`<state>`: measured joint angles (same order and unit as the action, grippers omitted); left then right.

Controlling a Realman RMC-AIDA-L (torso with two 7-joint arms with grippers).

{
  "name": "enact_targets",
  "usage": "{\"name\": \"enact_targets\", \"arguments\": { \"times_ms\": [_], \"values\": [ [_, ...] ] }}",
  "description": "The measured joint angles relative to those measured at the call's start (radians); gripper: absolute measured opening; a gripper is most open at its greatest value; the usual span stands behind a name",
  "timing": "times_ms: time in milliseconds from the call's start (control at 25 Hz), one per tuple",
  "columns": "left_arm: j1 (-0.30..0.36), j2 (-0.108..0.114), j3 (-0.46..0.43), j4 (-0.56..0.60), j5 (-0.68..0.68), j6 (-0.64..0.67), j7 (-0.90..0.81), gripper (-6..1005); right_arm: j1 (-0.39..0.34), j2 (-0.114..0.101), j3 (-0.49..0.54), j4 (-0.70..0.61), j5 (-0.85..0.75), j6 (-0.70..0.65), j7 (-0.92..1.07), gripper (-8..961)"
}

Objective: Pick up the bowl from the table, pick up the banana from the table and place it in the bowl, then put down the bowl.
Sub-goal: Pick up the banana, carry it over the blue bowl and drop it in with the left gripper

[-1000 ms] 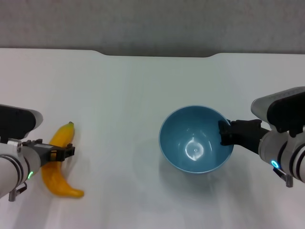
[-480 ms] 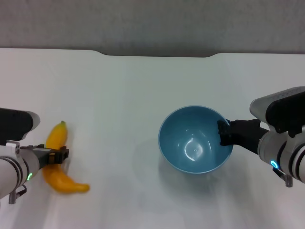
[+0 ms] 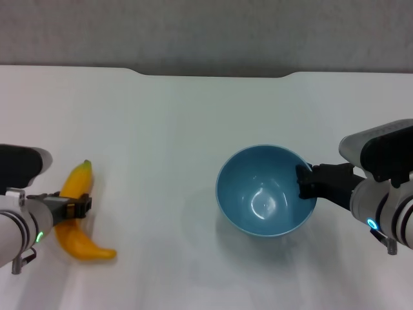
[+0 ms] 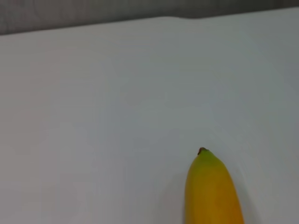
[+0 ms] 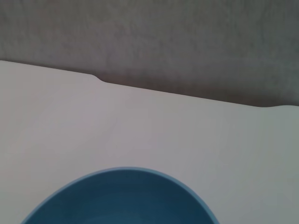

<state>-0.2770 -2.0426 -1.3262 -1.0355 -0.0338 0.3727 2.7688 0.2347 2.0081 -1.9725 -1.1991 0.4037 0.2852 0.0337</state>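
Note:
The light blue bowl (image 3: 261, 206) is right of the middle of the white table (image 3: 161, 123). My right gripper (image 3: 303, 183) is shut on its right rim and holds it just above the table, with a faint shadow under it. The bowl's rim also shows in the right wrist view (image 5: 121, 196). The yellow banana (image 3: 79, 182) lies at the left, stem tip pointing away from me. My left gripper (image 3: 72, 208) is closing across its middle. The banana's tip fills the near part of the left wrist view (image 4: 212, 191).
The table's far edge has a shallow notch (image 3: 213, 74), with a grey wall behind it. Bare white tabletop lies between banana and bowl.
The banana has swung under my left gripper: its tip moved left and its near end swung right. The left gripper closed partway. Bowl and right gripper barely moved.

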Motion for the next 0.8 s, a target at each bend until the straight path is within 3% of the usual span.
{"name": "enact_targets", "arguments": {
  "times_ms": [400,560,800],
  "values": [
    [0.184,0.006,0.011,-0.422,0.001,0.015,0.008,507,0.001,0.001,-0.005,0.015,0.01,-0.014,0.001,44],
    [0.241,0.004,0.045,-0.495,-0.009,-0.099,-0.002,507,0.009,0.001,-0.027,0.024,0.031,-0.041,0.007,43],
    [0.276,0.006,0.118,-0.504,-0.043,-0.302,-0.005,507,0.016,0.0,-0.074,0.033,0.117,-0.133,0.004,43]
  ]
}}
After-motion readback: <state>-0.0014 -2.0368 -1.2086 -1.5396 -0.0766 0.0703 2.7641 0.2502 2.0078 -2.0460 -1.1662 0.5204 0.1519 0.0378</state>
